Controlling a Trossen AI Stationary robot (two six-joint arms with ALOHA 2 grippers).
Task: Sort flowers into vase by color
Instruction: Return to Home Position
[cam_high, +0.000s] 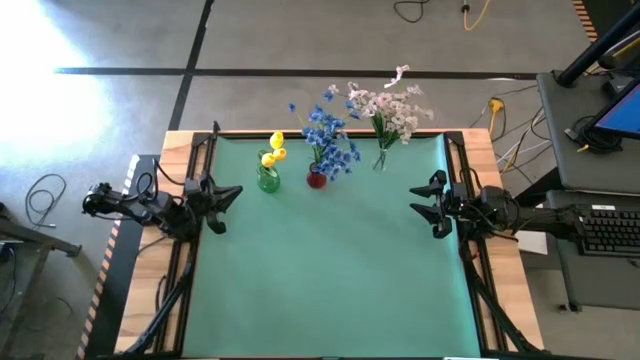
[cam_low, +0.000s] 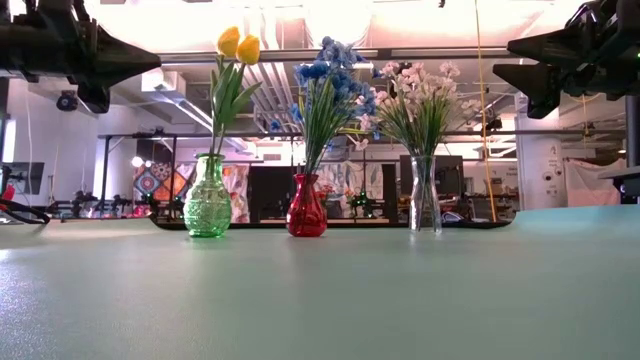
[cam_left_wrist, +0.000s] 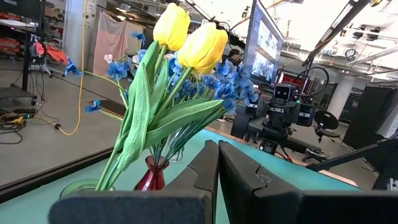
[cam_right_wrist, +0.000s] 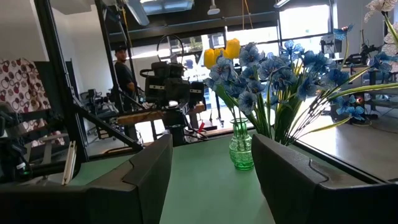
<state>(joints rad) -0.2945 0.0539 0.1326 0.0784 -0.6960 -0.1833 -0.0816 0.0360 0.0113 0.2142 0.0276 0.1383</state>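
Three vases stand in a row on their bases near the far edge of the green mat (cam_high: 330, 280). A green vase (cam_high: 268, 181) holds yellow flowers (cam_high: 274, 148). A red vase (cam_high: 316, 179) holds blue flowers (cam_high: 328, 135). A clear vase (cam_high: 380, 160) holds pink-white flowers (cam_high: 392, 106). The stems stick down into the vase necks. My left gripper (cam_high: 236, 194) hovers shut at the mat's left edge, level, and touches nothing. My right gripper (cam_high: 413, 200) hovers open at the right edge, with nothing between its fingers.
Black frame rails (cam_high: 196, 170) run along both sides of the mat. A desk with a keyboard (cam_high: 608, 228) stands beyond the table's right edge. The near half of the mat is free room. A person (cam_right_wrist: 122, 68) stands far off in the room.
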